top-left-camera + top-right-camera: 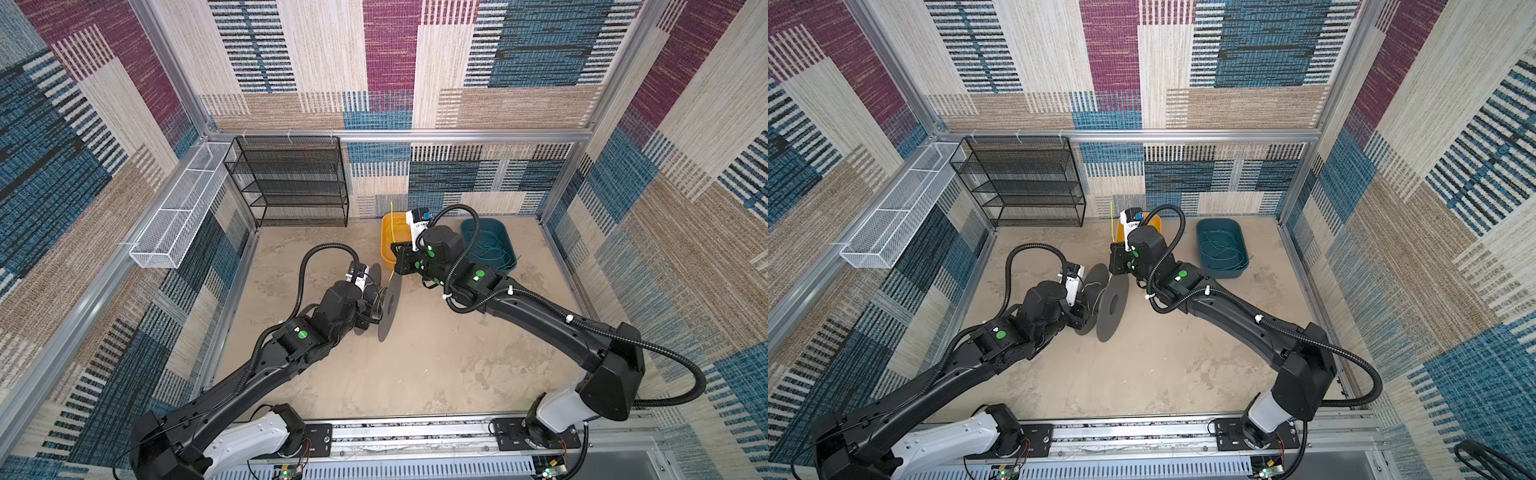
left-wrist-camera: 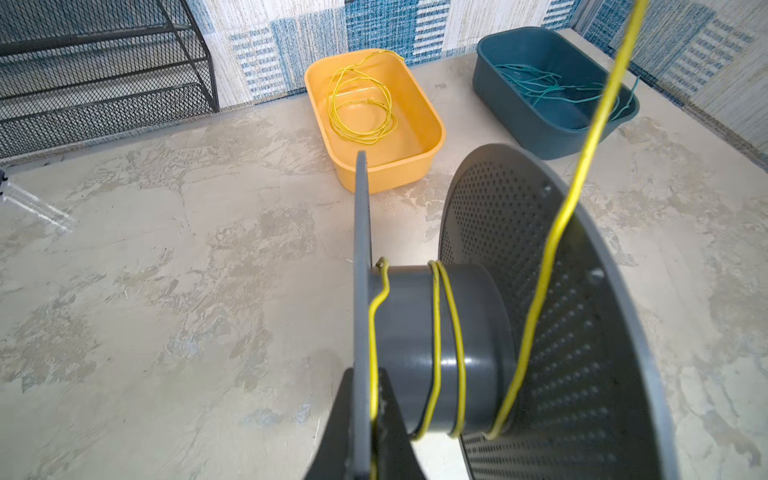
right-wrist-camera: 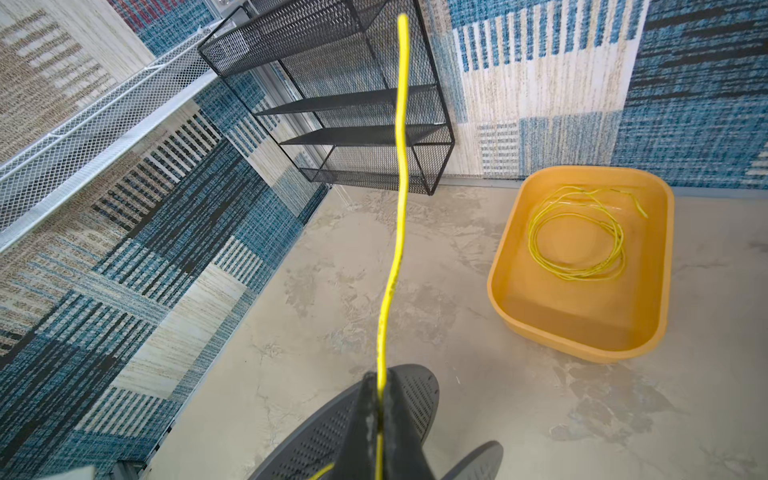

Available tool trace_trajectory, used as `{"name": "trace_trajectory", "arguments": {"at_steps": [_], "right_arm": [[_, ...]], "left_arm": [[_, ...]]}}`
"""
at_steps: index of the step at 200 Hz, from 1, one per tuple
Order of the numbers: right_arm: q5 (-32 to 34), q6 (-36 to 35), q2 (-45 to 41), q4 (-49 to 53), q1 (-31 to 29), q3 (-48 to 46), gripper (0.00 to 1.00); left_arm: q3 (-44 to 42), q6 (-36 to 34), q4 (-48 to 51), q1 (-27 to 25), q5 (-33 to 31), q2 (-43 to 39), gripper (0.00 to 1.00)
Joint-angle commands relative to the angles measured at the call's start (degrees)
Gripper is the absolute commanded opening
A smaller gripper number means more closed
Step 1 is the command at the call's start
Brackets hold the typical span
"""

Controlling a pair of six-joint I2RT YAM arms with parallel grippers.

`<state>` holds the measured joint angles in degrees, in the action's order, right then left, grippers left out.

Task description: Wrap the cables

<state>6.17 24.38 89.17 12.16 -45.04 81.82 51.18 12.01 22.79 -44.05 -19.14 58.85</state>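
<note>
Left wrist view: a yellow cable (image 2: 582,174) partly wound on a grey spool (image 2: 407,328), held by two hands.
The left hand (image 2: 365,399) was pressed together on one flange of the spool, which stood with its flanges on edge near the middle of the surface (image 1: 415,374). A few turns of the cable lay around the hub, and one strand rose to the right hand (image 3: 379,399), whose fingers (image 3: 361,424) pinched it; the free end stood up past them. A second yellow cable (image 3: 582,275) lay coiled in a yellow bin (image 3: 573,328) at the far edge, and a teal bin (image 2: 540,137) of teal cords (image 2: 540,89) sat toward the far right corner.
</note>
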Motion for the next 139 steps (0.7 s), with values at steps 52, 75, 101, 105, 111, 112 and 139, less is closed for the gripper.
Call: {"name": "trace_trajectory", "arguments": {"at_steps": [52,75,101,105,111,112,139], "right_arm": [[-2.45,2.03,4.67,-9.44,5.79,5.96,0.00],[-4.61,3.42,5.06,-9.57,8.25,6.12,0.00],[-8.74,5.97,5.02,-10.76,11.34,4.76,0.00],[-9.22,6.21,5.04,-10.82,11.71,4.63,0.00],[-9.82,6.73,4.99,-11.01,12.33,4.39,0.00],[-9.89,6.78,4.98,-11.11,12.47,4.35,0.00],[-12.85,8.79,4.52,-12.43,14.75,2.95,0.00]], "left_arm": [[-0.94,-9.69,13.29,-1.23,3.68,-2.79,0.00],[-1.33,-9.90,14.34,-1.62,2.42,-3.03,0.00],[-2.11,-10.58,14.60,-2.34,0.89,-4.18,0.00],[-2.09,-10.70,14.64,-2.43,0.64,-4.33,0.00],[-2.11,-10.94,14.69,-2.52,0.49,-4.36,0.00],[-2.12,-10.99,14.76,-2.61,0.50,-4.40,0.00],[-2.04,-11.86,15.01,-3.81,-1.08,-3.86,0.00]]}}
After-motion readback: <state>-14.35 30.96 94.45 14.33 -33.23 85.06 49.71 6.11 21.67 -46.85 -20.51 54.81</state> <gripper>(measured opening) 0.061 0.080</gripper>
